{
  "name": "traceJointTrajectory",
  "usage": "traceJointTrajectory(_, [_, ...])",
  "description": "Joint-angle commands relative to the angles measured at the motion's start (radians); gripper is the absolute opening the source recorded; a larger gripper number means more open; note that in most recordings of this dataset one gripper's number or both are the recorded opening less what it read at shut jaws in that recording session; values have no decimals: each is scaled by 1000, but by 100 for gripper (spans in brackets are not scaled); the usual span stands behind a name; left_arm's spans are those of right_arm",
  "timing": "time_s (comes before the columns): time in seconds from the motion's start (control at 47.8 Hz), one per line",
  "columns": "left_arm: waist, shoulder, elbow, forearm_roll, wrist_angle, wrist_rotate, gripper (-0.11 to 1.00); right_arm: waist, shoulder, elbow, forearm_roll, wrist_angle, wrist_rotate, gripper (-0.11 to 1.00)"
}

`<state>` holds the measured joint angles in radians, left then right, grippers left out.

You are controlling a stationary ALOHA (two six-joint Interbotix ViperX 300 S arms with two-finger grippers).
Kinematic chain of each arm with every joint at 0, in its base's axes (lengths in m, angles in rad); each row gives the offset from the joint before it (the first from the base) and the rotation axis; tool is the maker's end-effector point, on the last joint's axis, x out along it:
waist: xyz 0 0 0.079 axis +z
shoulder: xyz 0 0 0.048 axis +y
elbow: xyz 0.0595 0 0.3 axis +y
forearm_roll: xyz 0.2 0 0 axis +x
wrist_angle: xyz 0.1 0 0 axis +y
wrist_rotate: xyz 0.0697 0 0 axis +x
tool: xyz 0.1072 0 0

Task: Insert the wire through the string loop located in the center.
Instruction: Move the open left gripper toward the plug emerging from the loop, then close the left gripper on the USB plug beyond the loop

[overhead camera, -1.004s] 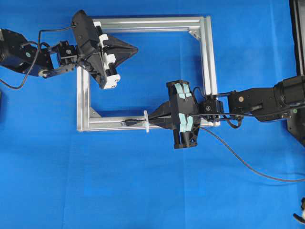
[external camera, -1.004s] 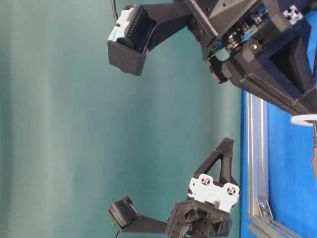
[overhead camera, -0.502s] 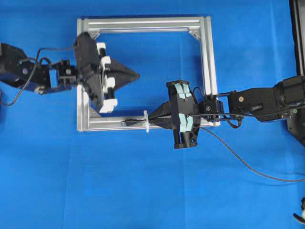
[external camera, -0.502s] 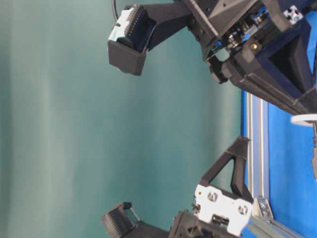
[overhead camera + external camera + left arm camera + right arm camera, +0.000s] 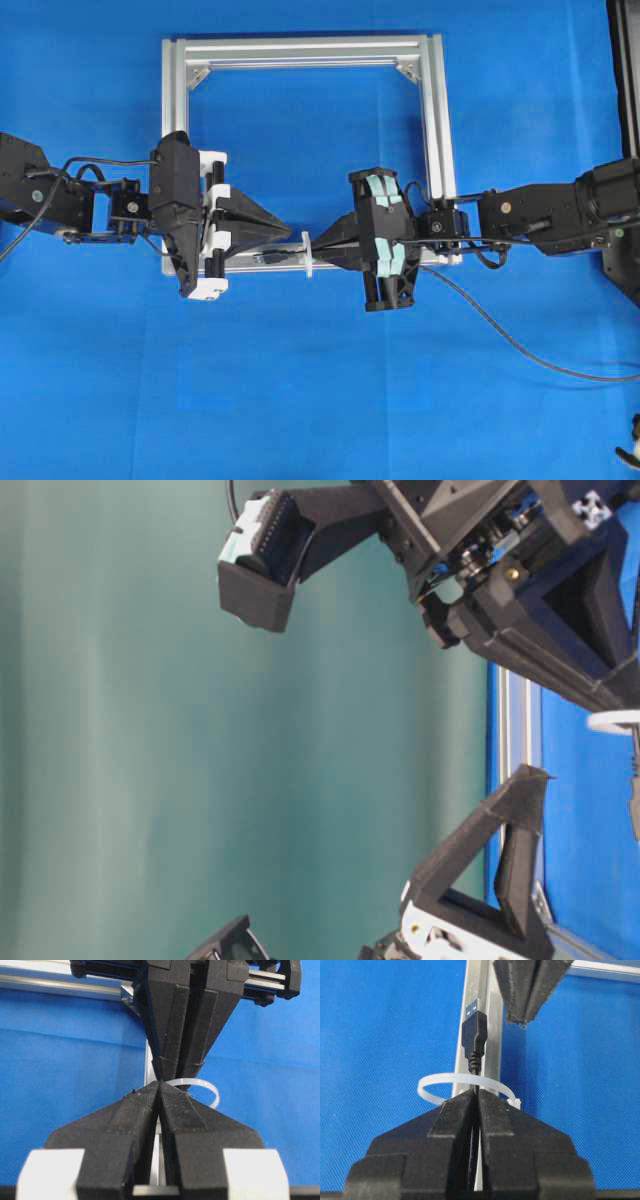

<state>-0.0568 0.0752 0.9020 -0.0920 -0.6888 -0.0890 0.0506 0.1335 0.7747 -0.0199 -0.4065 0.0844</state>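
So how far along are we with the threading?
Done: the plug of the wire already pokes through the white loop. In hand: the right tool is shut on the wire just behind the loop. Left: the left tool, shut and empty, sits near the plug, not gripping it.

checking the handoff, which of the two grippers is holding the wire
The right gripper: its shut jaws pinch the wire, whose plug pokes through the string loop. The left gripper is shut on nothing, its tip just beside the plug.

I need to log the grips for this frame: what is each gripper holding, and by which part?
The right gripper pinches the wire just behind its plug, which has passed the string loop. The left gripper is shut on nothing.
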Motion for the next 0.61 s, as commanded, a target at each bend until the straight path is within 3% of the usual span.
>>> traceJointTrajectory(0.0, [3, -28, -11, 3, -5, -2, 0, 2, -12, -14, 0, -12, -2, -2])
traceJointTrajectory(0.251, [6, -21, -20, 3, -5, 2, 4, 2, -14, -14, -2, -12, -2, -2])
traceJointTrajectory(0.355, [6, -21, -20, 3, -5, -2, 27, 0, -14, -15, -2, -12, -2, -2])
traceJointTrajectory(0.502, [5, -21, -21, 3, 12, 0, 75, 2, -14, -14, -2, -12, -2, -2])
traceJointTrajectory(0.586, [5, -21, -21, 3, 23, 0, 90, 2, -12, -14, -2, -12, -2, -2])
